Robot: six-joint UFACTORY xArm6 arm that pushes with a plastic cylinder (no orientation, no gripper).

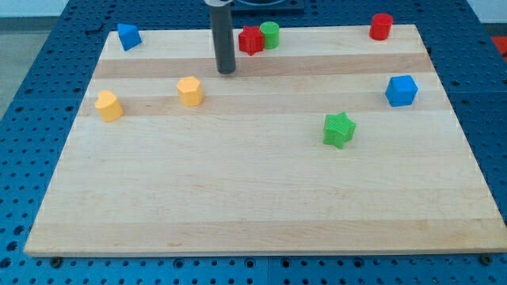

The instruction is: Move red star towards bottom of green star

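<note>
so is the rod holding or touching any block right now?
Nothing is held. My tip rests on bare board, just to the view's left of and below the red star, with a gap between. The green star sits untouched.

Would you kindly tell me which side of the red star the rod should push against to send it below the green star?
Contact the red star on its upper-left face. The green star lies toward the view's lower right. My tip sits left and slightly below the red star, so circle above it first. A green block touches its right side.
</note>
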